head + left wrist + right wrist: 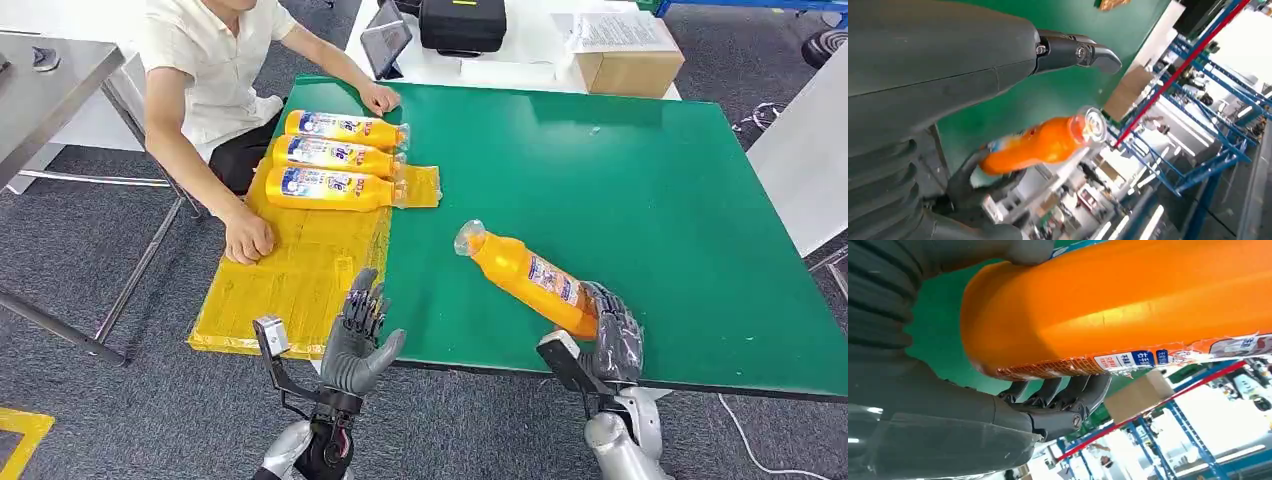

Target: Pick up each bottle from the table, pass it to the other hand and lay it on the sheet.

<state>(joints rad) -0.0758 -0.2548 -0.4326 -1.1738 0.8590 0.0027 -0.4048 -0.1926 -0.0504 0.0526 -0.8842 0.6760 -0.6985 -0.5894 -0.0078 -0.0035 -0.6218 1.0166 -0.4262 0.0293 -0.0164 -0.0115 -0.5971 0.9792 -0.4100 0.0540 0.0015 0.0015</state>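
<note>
The right hand (612,340) holds the orange bottle (525,277) by its base, above the near edge of the green table (650,200). The left hand (360,335) is open and holds nothing. The bottle looks full, so rather heavy, stiff and smooth; the label part seems best to grasp. Three bottles (335,158) lie on the yellow sheet (290,270), beside a seated person (215,90)

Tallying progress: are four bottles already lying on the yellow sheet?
No, three orange bottles lie on the yellow sheet; the right hand holds the fourth bottle.
</note>
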